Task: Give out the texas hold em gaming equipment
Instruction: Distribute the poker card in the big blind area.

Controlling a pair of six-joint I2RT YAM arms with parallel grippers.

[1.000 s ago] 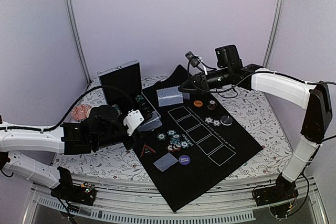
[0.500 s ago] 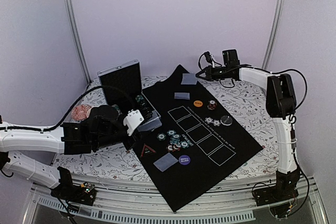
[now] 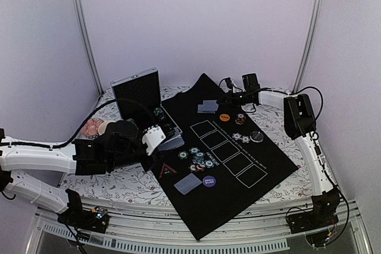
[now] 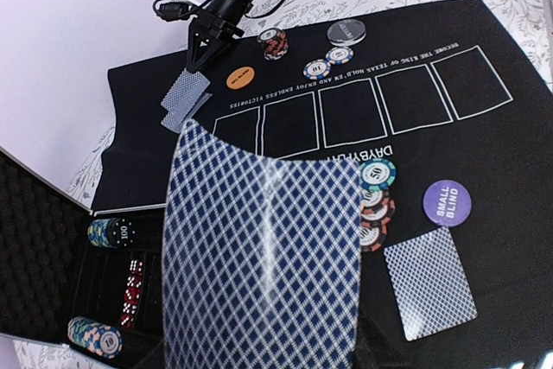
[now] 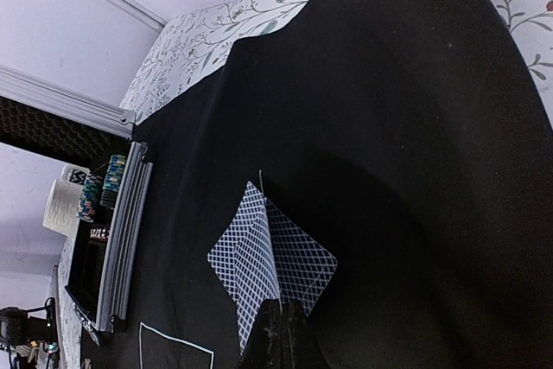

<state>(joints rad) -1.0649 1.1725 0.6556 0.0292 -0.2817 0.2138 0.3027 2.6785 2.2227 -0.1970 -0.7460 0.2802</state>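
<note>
Card clamped in the left gripper
The blue-checked card is held just beside the open case, near the stacked chips on the mat. One more card is laid at the mat's far corner, where the right gripper is seen with jaws pressed together on another.

Wears white shells over black joints on left arm and right arm, trails black cables, carries a white cap at left wrist.
</note>
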